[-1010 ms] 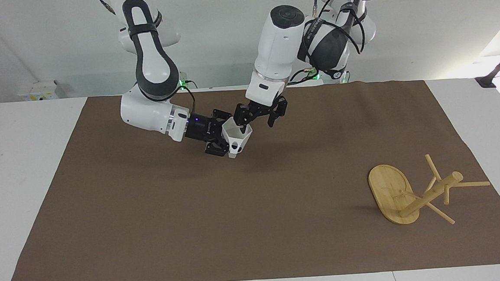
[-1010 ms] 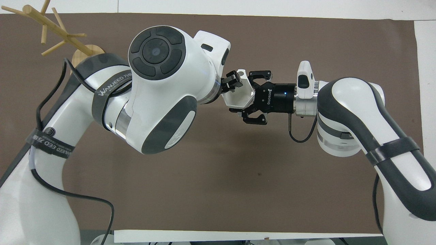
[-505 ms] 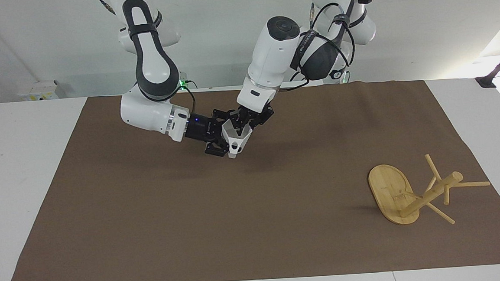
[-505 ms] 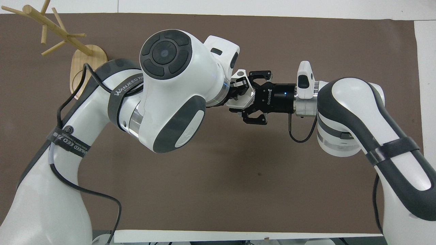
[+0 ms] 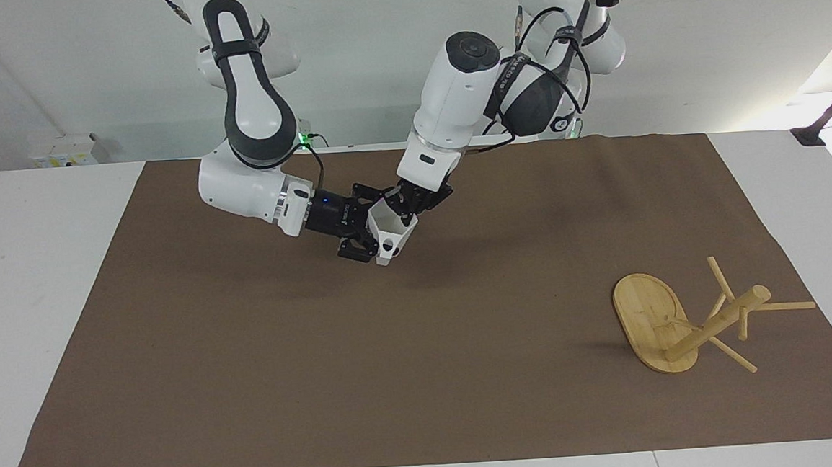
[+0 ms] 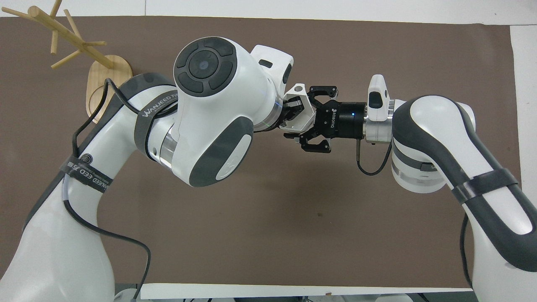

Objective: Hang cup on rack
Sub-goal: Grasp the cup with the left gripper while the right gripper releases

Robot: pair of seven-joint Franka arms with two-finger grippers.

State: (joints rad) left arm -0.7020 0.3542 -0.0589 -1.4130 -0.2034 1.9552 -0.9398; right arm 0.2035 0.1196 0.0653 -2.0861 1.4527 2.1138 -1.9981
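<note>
1. Midair over the brown mat [image 5: 322, 355], the cup [image 5: 392, 233] hangs between both grippers, mouth up and tapering down to its base, clear of the mat's surface.
2. From the side, the right gripper [image 5: 371, 235] comes in level, its fingers [image 6: 312, 144] spread around the cup's wall; whether they press on the wall cannot be told.
3. From above, the left gripper [image 5: 408, 203] angles down to the cup's rim, and in the overhead view its fingers [image 6: 293, 110] sit narrow at the rim, 1 of them inside the mouth. It looks pinched on the rim, though the contact itself is partly hidden by the arm.
4. Facing the camera on the cup's lower wall is a small dark mark. The handle cannot be made out.
5. Well apart from the cup, toward the left arm's end of the desk [image 5: 44, 299] and farther from the robots than the cup, the rack [image 5: 689, 321] stands on the mat. Its oval base [image 6: 105, 79] lies flat, the round post rises from it, and thin pegs stick out near the top, all of them bare.
6. Neither arm waits: both meet at the cup, above the middle part of the mat.
</note>
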